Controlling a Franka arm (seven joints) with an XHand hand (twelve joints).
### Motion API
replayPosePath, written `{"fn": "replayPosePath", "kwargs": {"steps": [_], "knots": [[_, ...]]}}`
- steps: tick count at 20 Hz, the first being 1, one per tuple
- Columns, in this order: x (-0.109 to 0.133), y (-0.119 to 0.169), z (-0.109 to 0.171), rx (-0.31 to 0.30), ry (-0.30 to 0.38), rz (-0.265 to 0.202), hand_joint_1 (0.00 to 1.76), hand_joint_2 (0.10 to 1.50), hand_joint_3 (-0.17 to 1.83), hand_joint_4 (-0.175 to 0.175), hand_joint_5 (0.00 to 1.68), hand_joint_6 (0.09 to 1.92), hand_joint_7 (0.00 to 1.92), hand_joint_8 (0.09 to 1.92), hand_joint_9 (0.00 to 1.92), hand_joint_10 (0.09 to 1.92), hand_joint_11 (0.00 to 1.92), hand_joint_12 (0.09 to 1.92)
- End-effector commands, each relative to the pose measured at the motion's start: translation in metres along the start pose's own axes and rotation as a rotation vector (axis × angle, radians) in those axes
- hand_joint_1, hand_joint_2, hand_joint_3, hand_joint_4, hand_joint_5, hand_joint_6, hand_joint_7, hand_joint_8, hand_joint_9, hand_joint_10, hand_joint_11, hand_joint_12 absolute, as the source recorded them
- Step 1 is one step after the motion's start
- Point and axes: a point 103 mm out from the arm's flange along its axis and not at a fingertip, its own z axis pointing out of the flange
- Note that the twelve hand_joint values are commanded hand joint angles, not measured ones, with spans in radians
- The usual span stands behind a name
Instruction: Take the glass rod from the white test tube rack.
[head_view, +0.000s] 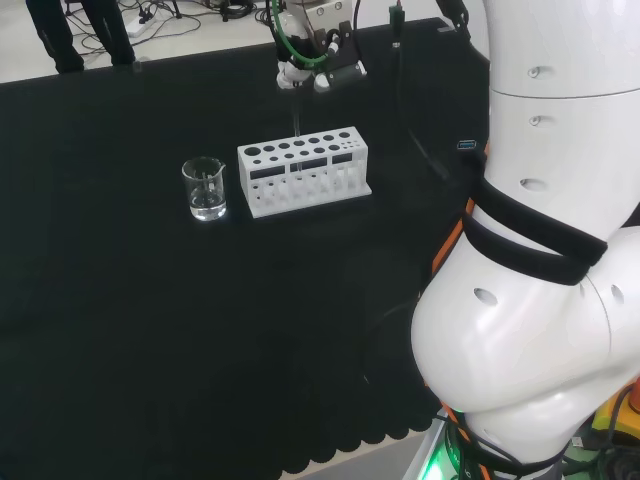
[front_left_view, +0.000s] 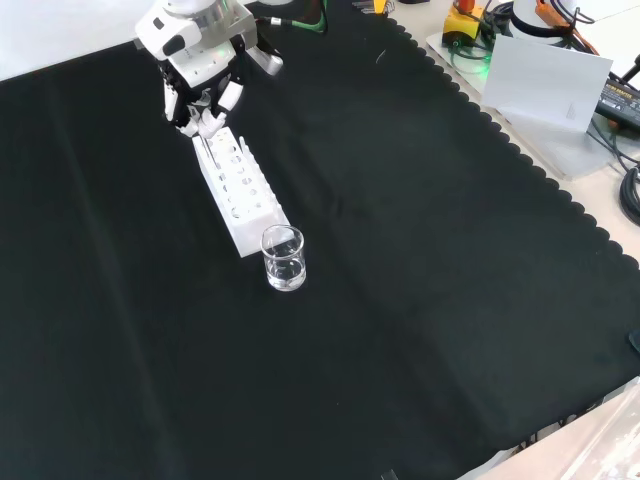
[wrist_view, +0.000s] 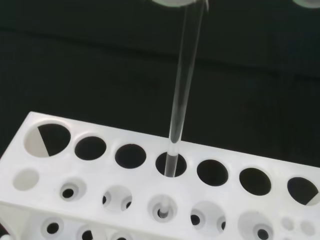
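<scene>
Here, hand (front_left_view: 205, 95) w/ fingers curled, pinching clear glass rod (wrist_view: 184, 85) upright in round hole of white test tube rack (head_view: 304, 170), glass beaker (head_view: 204, 188) beside, black cloth (front_left_view: 420, 260) w/ scalloped edge.

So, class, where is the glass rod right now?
In the wrist view the glass rod stands upright in a middle hole of the rack; in the front view the robot hand is at its top.

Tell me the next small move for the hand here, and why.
Probably a straight lift. The hand sits above the white test tube rack, its fingers apparently closed on the top of the glass rod. In the wrist view the rod stands nearly upright with its lower end still inside a hole of the rack's back row, so raising it along its own axis should clear the rim without tipping the rack.
</scene>
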Motion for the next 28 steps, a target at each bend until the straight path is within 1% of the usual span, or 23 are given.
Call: {"fn": "replayPosePath", "kwargs": {"steps": [1, 2, 3, 4, 5, 6, 7, 11, 14, 18, 23, 28], "knots": [[0.003, -0.002, -0.005, -0.071, 0.002, 0.01, 1.29, 1.02, 0.01, -0.175, 1.15, 0.56, 1.23, 0.84, 1.58, 0.73, 1.72, 0.54], [0.005, -0.003, -0.007, -0.095, 0.001, 0.008, 1.3, 1.01, 0.01, -0.175, 1.2, 0.46, 1.23, 0.85, 1.57, 0.79, 1.71, 0.56], [0.008, -0.004, -0.01, -0.117, 0.0, 0.007, 1.31, 0.89, 0.23, -0.175, 1.23, 0.43, 1.25, 0.86, 1.58, 0.82, 1.71, 0.57], [0.011, -0.006, -0.014, -0.13, 0.0, 0.007, 1.31, 0.78, 0.45, -0.175, 1.22, 0.49, 1.26, 0.91, 1.59, 0.84, 1.71, 0.59], [0.014, -0.008, -0.017, -0.142, -0.002, 0.008, 1.32, 0.7, 0.61, -0.175, 1.21, 0.56, 1.26, 0.95, 1.6, 0.84, 1.7, 0.62], [0.016, -0.009, -0.021, -0.145, -0.01, 0.009, 1.32, 0.66, 0.7, -0.175, 1.19, 0.6, 1.26, 0.98, 1.61, 0.84, 1.7, 0.65], [0.018, -0.011, -0.024, -0.148, -0.02, 0.01, 1.32, 0.64, 0.75, -0.175, 1.19, 0.63, 1.26, 1.0, 1.61, 0.84, 1.7, 0.66], [0.02, -0.018, -0.036, -0.161, -0.042, 0.016, 1.32, 0.62, 0.8, -0.175, 1.19, 0.64, 1.25, 1.03, 1.62, 0.84, 1.68, 0.69], [0.019, -0.024, -0.045, -0.191, -0.028, 0.025, 1.32, 0.62, 0.79, -0.175, 1.19, 0.62, 1.25, 1.05, 1.62, 0.83, 1.67, 0.72], [0.018, -0.033, -0.056, -0.21, -0.009, 0.032, 1.32, 0.62, 0.79, -0.175, 1.19, 0.61, 1.24, 1.05, 1.62, 0.83, 1.66, 0.73], [0.017, -0.046, -0.068, -0.224, 0.005, 0.04, 1.32, 0.62, 0.79, -0.175, 1.2, 0.61, 1.24, 1.06, 1.62, 0.83, 1.66, 0.73], [0.018, -0.057, -0.078, -0.218, 0.01, 0.046, 1.32, 0.62, 0.78, -0.175, 1.2, 0.6, 1.24, 1.06, 1.63, 0.83, 1.66, 0.74]]}}
